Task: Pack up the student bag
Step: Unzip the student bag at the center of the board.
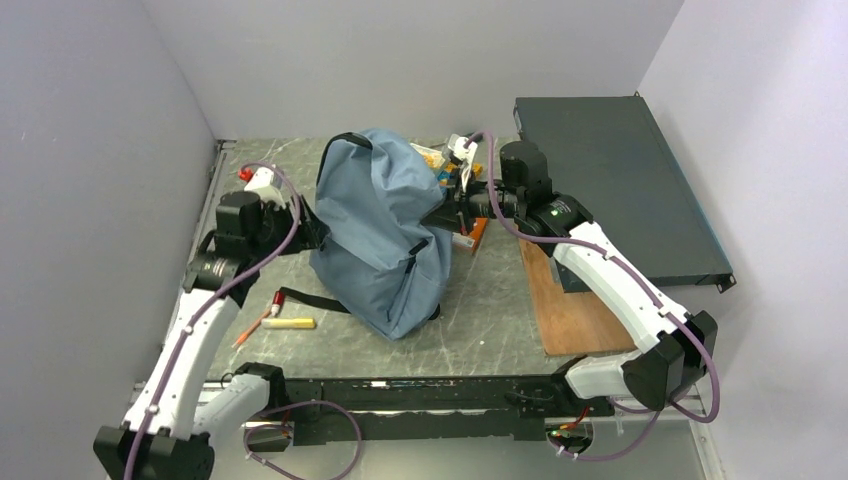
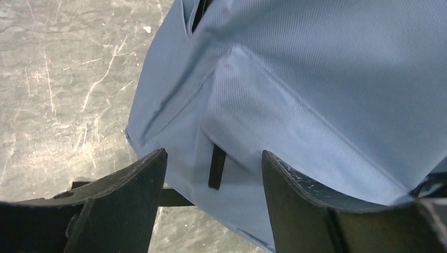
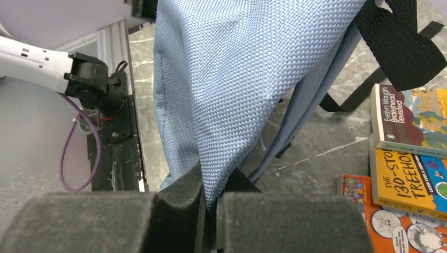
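Near edge: a yellow marker [image 1: 288,323] lies on the desk [image 1: 480,320], at 7 o'clock of the student bag [image 1: 385,235]. The bag stands slumped mid-desk. At its 9 o'clock the left fingers [image 2: 139,176] stand parted, blue fabric showing between them, nothing gripped. At 3 o'clock the right fingers [image 3: 184,200] are closed, pinching bag fabric. Farther, at 1 o'clock, lie books [image 3: 406,158].

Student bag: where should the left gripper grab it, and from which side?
Probably a fold of fabric on its left flank, by the black tab, approached from the robot's left. The student bag slumps soft and wide, so only a pinched fold fits the jaws. The left gripper stands open around that spot; the right gripper is shut on the opposite side.
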